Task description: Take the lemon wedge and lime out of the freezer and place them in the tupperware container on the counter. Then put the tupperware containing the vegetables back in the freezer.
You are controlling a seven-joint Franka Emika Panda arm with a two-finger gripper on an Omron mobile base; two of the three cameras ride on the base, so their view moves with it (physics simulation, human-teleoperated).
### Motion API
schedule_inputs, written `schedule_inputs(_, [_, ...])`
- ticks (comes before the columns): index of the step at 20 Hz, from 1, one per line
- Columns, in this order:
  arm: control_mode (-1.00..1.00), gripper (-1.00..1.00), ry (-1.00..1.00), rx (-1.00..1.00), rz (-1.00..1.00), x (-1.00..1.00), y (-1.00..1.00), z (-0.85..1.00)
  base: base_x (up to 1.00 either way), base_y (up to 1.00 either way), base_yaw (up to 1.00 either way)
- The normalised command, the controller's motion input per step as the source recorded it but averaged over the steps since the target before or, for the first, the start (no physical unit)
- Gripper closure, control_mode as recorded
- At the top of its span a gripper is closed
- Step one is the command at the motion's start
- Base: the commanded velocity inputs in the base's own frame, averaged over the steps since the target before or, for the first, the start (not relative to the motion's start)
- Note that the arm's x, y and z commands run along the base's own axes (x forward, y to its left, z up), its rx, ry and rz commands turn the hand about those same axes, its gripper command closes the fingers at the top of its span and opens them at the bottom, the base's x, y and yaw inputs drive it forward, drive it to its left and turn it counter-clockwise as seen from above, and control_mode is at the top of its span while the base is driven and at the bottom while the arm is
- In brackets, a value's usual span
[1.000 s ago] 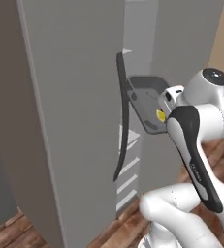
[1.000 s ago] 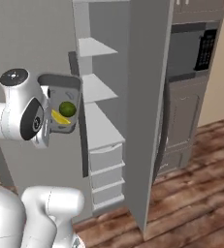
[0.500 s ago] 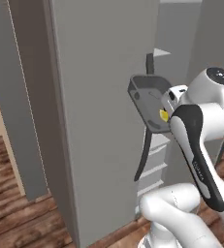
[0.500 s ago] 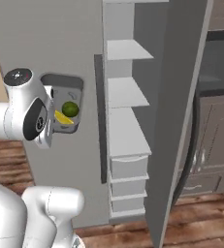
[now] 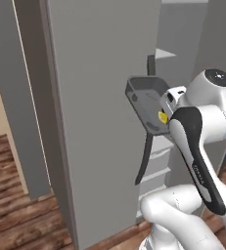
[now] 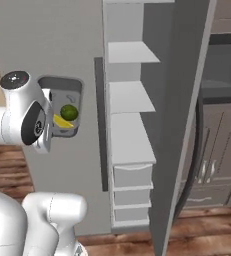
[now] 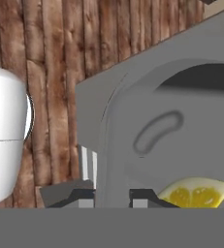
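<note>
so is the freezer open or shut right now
Open. In the right base view the freezer shows its bare shelves and white drawers, with its door swung out edge-on beside them.

Tupperware container (image 6: pixel 62 107) looks like translucent grey plastic; freezer (image 5: pixel 100 97) matt grey; floor (image 7: pixel 55 58) rough-grained wood.

Flat, even rendered light, soft shadows under the pale grey shelves (image 6: pixel 132 52); no glare, slight pixel softness.
</note>
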Motion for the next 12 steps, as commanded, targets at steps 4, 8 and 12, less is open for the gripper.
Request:
schedule_inputs(4, [1.00, 1.00, 0.00, 0.00, 0.00, 0.00, 0.00, 0.00, 0.27, -0.49, 0.20])
schedule_inputs(8, [1.00, 1.00, 0.00, 0.00, 0.00, 0.00, 0.00, 0.00, 0.20, -0.54, 0.20])
schedule_inputs(12, [1.00, 1.00, 0.00, 0.00, 0.00, 0.00, 0.00, 0.00, 0.28, -0.36, 0.12])
